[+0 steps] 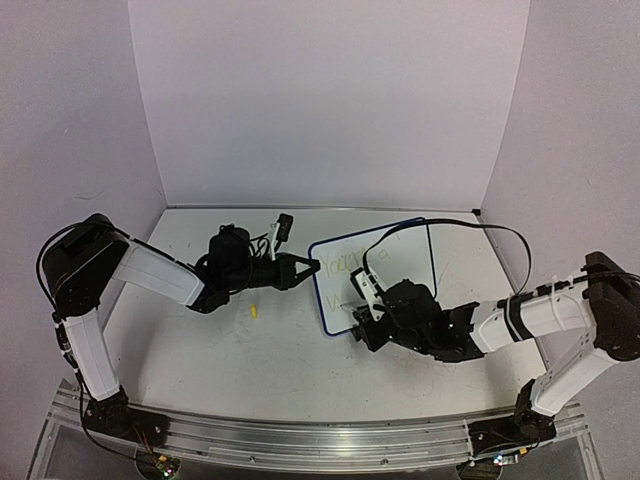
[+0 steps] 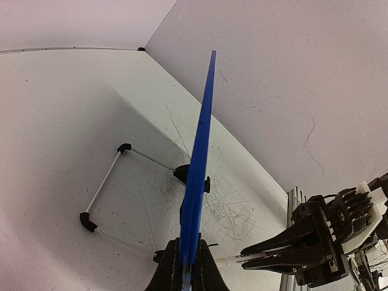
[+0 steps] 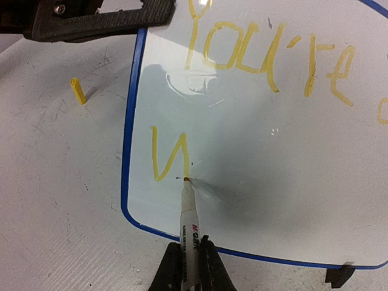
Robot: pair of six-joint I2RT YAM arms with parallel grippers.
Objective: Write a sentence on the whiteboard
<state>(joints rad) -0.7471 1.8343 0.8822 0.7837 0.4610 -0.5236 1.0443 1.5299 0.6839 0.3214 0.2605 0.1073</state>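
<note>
We write on a small white blue-rimmed whiteboard (image 3: pixel 291 182).
Our right gripper (image 3: pixel 189 260) grips a white marker (image 3: pixel 188 209), tip touching the board just ahead of its fingers, under the yellow handwritten sentence (image 3: pixel 267 54); our left gripper (image 2: pixel 189 257) clamps the rim edge-on.

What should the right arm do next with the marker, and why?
Probably move the marker rightward into the next letter: its tip touches the whiteboard at the end of the only letter on the second line, under "You're", so the sentence looks unfinished.
</note>
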